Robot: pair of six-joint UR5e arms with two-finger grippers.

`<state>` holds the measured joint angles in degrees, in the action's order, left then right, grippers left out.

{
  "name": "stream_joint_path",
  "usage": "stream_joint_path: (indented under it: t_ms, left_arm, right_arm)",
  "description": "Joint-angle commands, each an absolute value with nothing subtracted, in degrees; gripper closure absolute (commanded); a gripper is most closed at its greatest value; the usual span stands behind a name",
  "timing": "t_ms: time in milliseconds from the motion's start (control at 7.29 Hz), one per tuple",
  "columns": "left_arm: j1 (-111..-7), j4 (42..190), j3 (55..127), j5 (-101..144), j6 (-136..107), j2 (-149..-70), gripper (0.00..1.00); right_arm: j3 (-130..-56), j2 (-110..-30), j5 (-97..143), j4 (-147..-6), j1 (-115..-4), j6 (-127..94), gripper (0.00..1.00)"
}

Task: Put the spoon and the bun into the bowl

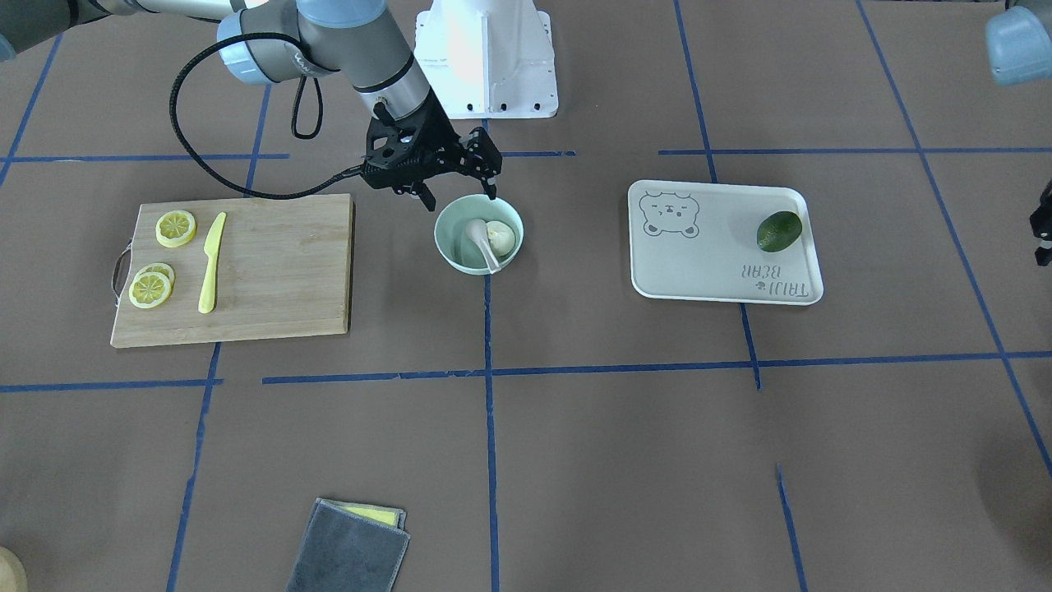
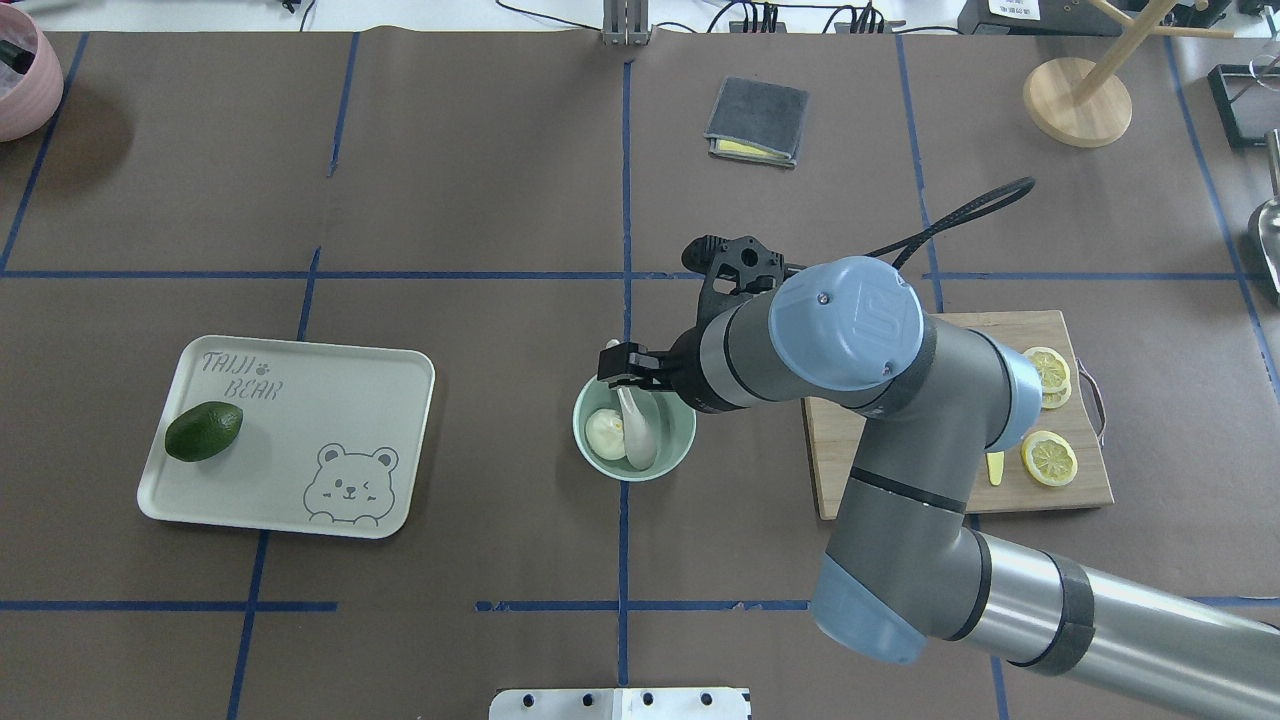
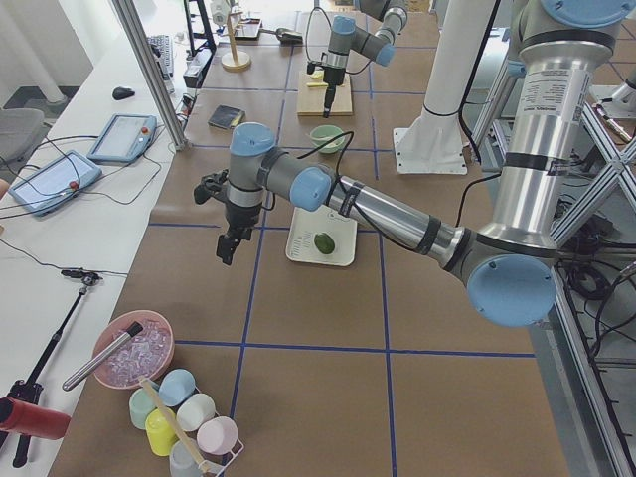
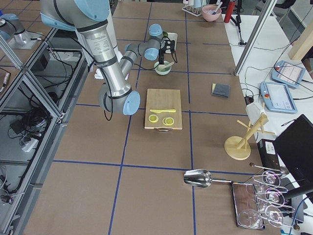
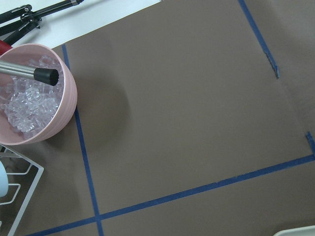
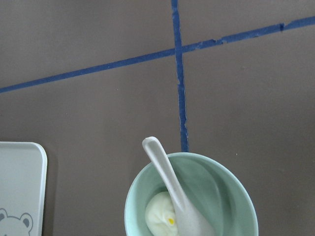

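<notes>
Front-facing view, frame centre: mint-green bowl, with white bun and off-white spoon inside, spoon handle leaning on rim. Just above bowl: right gripper, fingers spread wide, gripping nothing. Left gripper: fingers wide open, holding nothing. Right of bowl, well apart: tray lettered "TAIJI BEAR", avocado near its far edge. Left of bowl, well apart: cutting board.
</notes>
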<state>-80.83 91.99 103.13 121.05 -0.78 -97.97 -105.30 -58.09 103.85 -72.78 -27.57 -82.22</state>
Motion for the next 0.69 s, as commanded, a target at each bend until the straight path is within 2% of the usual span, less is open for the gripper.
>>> stream_joint_path:
  t_ms: [0, 274, 548]
  left_arm:
    - [-86.9, 91.1, 97.7, 122.9, 7.9, -97.8, 0.00]
    - [-91.3, 82.6, 96.5, 123.8, 10.3, -97.9, 0.00]
    - [-91.8, 76.2, 95.5, 131.1, 10.2, -97.7, 0.00]
  right_arm:
    - [-107.4, -59.1, 106.6, -77.3, -32.6, -78.1, 0.00]
    - [-113.4, -63.4, 112.3, -87.9, -40.6, -63.5, 0.00]
    - [-114.0, -70.4, 123.4, -89.4, -53.6, -48.2, 0.00]
